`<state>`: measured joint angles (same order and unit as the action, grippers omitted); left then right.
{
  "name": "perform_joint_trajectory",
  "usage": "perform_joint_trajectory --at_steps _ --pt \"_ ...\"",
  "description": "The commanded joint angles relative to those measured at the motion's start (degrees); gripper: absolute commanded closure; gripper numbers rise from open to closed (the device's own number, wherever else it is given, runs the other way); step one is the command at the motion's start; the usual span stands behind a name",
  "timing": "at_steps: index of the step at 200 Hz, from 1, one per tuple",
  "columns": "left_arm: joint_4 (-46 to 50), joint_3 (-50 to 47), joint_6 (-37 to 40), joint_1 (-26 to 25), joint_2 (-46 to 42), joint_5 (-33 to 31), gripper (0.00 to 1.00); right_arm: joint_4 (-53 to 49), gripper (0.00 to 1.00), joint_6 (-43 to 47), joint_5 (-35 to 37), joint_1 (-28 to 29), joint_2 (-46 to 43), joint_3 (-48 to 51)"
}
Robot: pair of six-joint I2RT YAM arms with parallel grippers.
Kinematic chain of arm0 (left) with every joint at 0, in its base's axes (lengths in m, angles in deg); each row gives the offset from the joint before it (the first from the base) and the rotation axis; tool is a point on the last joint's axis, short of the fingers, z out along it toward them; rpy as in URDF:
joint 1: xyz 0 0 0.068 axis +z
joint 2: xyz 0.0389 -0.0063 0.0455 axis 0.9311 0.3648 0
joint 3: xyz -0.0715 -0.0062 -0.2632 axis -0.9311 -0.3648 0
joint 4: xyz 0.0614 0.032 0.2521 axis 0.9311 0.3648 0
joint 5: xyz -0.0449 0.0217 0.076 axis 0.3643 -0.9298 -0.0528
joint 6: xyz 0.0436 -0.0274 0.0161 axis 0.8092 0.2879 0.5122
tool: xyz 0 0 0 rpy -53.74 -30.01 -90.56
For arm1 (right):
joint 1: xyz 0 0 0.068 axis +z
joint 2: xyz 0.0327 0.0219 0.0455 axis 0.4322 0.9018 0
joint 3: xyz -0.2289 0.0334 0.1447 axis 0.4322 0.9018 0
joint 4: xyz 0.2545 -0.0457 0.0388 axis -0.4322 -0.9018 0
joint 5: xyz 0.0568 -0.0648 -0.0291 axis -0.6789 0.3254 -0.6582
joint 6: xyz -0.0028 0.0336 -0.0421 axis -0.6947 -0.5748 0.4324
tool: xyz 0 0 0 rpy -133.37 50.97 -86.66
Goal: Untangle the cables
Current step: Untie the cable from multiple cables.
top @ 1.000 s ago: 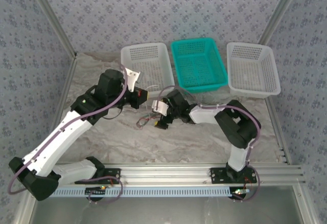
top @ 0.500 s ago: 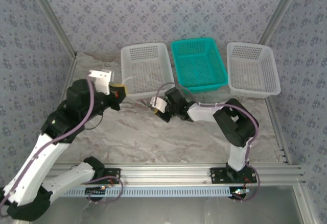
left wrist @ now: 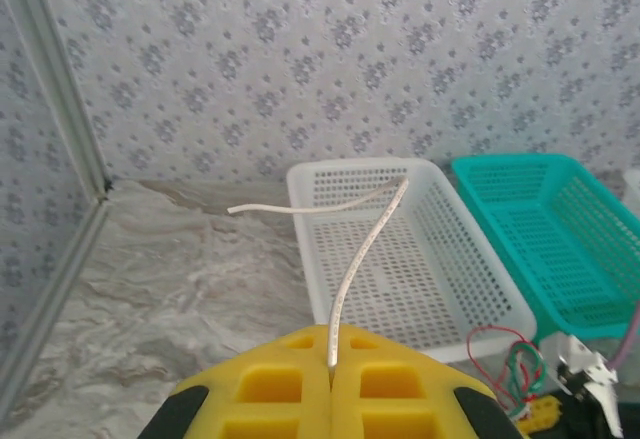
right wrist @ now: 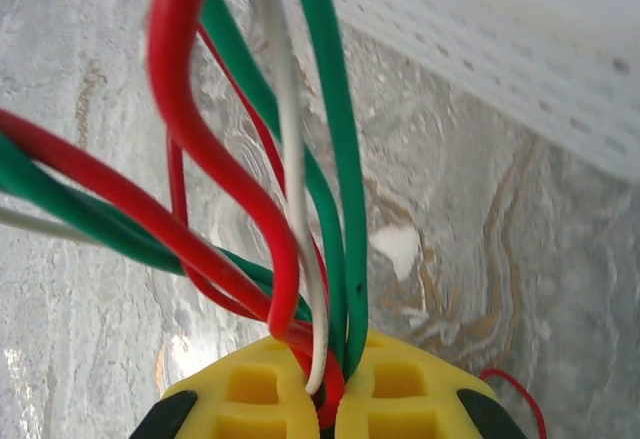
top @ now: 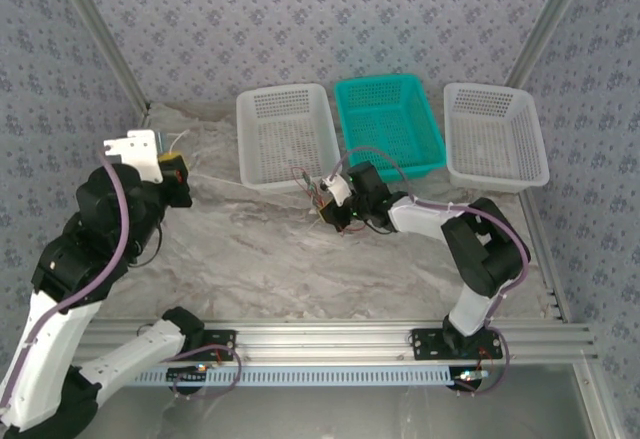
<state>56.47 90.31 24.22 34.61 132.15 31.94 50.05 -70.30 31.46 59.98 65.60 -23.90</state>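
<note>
cables (right wrist: 338,159), thin and glossy, red, green, whitish, in right gripper (right wrist: 328,391)

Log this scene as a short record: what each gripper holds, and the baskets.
left gripper: shut on white wire, one end free
right gripper: shut on bundle of red, green and white wires
white wire: still runs to bundle
baskets: left white basket, teal basket, right white basket, in a row

The red, green and white cables (right wrist: 338,179) run off the right wrist view's top and left edges; from above, their strands seem too small to separate.
</note>
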Motion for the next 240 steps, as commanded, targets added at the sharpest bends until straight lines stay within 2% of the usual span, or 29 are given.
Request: perform_joint_trajectory --at_steps 1,7,19,50,75,92,123,151,169,194,240 --pt "-4.03 7.27 4.76 1.82 2.23 -6.59 1.00 -10.11 0.95 -4.09 6.28 -1.86 2.07 2.57" --pt "-3.53 8.70 5.05 2.57 3.92 -5.87 1.00 -10.39 0.94 -4.04 7.18 -1.73 1.63 2.86" --pt "-1.51 12.10 4.52 5.88 7.95 0.14 1.00 -10.50 0.92 -4.17 8.85 -1.74 0.94 3.73" --pt "-1.20 16.21 -1.38 22.25 16.12 24.35 1.00 -9.32 0.88 -5.28 10.91 -3.28 -0.69 6.84" --pt "-5.70 17.20 -6.51 32.78 19.89 37.77 1.00 -8.43 0.86 -7.09 11.16 -4.31 -1.66 9.12" --pt "-8.21 19.29 -10.13 38.49 22.33 44.35 1.00 -8.21 0.81 -8.36 11.53 -4.40 -2.12 9.91" --pt "-10.91 23.74 -12.76 43.36 24.41 46.58 1.00 -7.96 0.76 -10.54 10.29 -4.51 -3.02 10.78" --pt "-10.89 26.51 -13.08 44.81 25.03 47.03 1.00 -7.54 0.84 -11.54 9.66 -4.57 -2.76 11.52" --pt "-9.72 28.78 -12.32 45.60 26.24 46.94 1.00 -8.47 0.77 -12.27 12.46 -4.64 -2.63 12.04" --pt "-9.12 35.79 -12.75 48.10 27.90 46.71 1.00 -6.11 0.76 -15.09 12.98 -5.04 -3.28 14.62" --pt "-9.92 50.43 -17.12 48.28 33.77 47.17 1.00 -5.38 0.74 -17.03 12.55 -5.27 -1.55 14.58"
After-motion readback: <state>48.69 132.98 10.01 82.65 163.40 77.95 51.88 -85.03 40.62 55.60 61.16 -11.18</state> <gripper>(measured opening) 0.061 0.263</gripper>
